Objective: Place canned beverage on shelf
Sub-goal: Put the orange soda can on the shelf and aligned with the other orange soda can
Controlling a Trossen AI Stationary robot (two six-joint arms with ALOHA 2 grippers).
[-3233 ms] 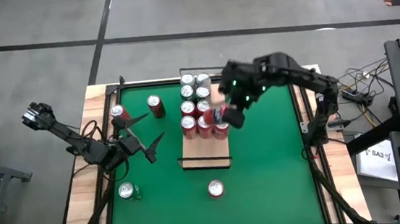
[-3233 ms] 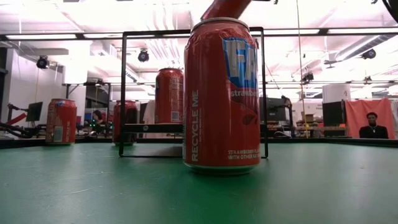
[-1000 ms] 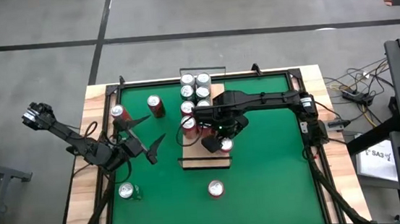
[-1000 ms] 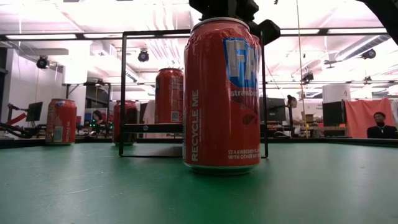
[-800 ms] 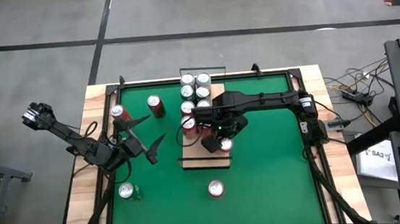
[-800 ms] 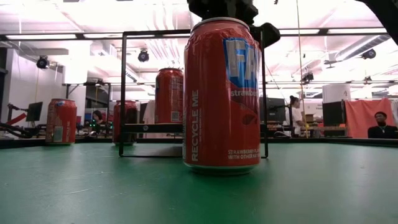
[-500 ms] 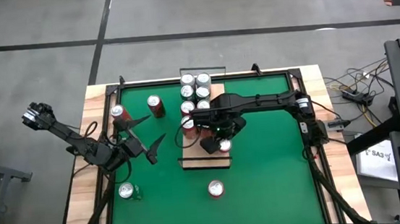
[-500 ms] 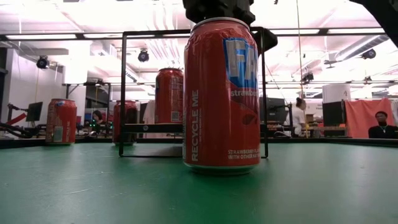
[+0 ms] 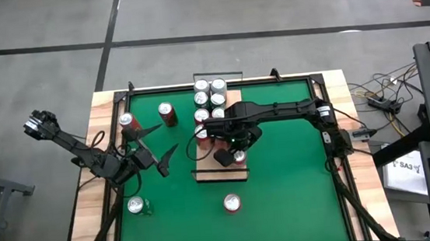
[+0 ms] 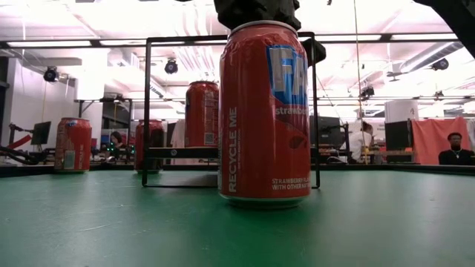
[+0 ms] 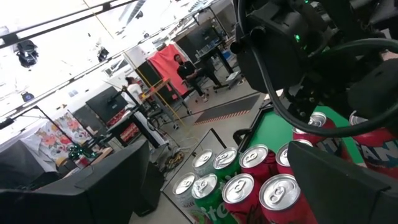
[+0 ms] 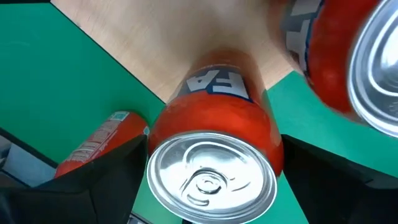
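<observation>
The shelf (image 9: 221,171), a pale wood board with black end rails, lies in the middle of the green mat. Several cans (image 9: 210,99) stand packed at its far end. My right gripper (image 9: 232,155) points down over the shelf's near end, open, with a red can (image 12: 211,163) between its fingers. That can stands upright with its base on the wood (image 12: 186,37). My left gripper (image 9: 162,144) waits open above the mat's left part, touching nothing. In the low view a nearer can (image 10: 265,111) hides the shelf's middle. My right gripper comes from above, pointing down, with one finger (image 12: 106,180) on either side of the red can's wall just below its silver top (image 12: 211,177). The fingers stand close against it; whether they touch it I cannot tell.
Loose cans stand on the mat: two at the far left (image 9: 166,114) (image 9: 127,122), one at the near left (image 9: 137,206), one in front of the shelf (image 9: 232,204). Another red can (image 12: 348,68) stands close beside the one under my right gripper.
My right gripper has sunk a long way over the shelf's near end, with the red can under it. My left arm has kept still.
</observation>
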